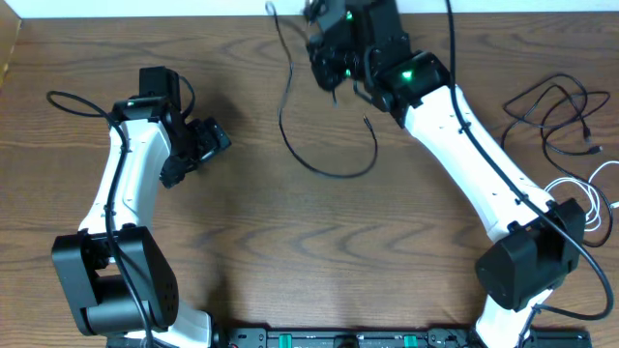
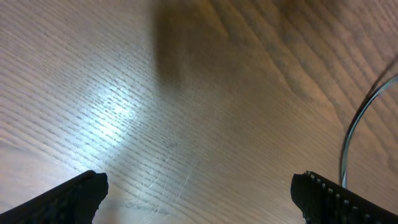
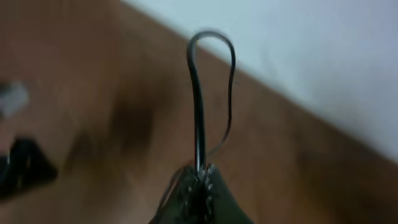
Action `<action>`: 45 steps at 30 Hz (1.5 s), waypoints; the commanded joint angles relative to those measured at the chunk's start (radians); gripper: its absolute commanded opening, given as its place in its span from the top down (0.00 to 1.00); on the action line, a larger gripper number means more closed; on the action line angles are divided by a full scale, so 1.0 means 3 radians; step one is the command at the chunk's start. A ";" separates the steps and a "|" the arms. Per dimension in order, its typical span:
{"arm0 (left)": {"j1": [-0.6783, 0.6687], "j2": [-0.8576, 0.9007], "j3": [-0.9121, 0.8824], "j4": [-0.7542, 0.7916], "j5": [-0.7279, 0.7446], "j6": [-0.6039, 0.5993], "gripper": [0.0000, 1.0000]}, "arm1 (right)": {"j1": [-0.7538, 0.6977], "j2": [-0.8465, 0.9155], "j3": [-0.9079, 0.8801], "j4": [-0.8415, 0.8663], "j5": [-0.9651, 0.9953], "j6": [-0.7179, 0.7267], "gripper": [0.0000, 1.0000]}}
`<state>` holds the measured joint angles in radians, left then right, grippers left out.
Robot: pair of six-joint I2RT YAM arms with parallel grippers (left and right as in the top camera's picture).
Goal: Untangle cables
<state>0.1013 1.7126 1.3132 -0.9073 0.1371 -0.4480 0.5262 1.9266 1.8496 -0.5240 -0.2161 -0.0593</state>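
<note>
My right gripper (image 1: 334, 68) is raised over the back middle of the table, shut on a thin black cable (image 1: 319, 166) that hangs from it and curves across the wood. In the right wrist view the jaws (image 3: 200, 177) pinch that cable (image 3: 198, 106), which loops upward. My left gripper (image 1: 198, 145) is open and empty at the left; its wrist view shows its jaws (image 2: 199, 196) wide apart over bare wood, with a stretch of the cable (image 2: 354, 130) at the right edge. A tangle of black cables (image 1: 556, 111) and a white cable (image 1: 590, 193) lie at the far right.
The wooden table (image 1: 290, 251) meets a white wall at the back edge. The right arm (image 1: 484, 155) stretches diagonally across the right half, and its thicker black lead runs along it. The left arm (image 1: 126, 193) stands at the left.
</note>
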 commanded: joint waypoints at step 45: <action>-0.0348 0.0053 0.0048 0.0401 0.0823 0.0483 0.77 | -0.0519 0.0516 -0.0841 -0.2546 0.0125 0.1843 0.53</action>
<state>0.0418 1.7130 1.3132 -0.7868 0.3237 -0.3576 0.3996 2.0762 1.6249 -1.2655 -0.1379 0.3351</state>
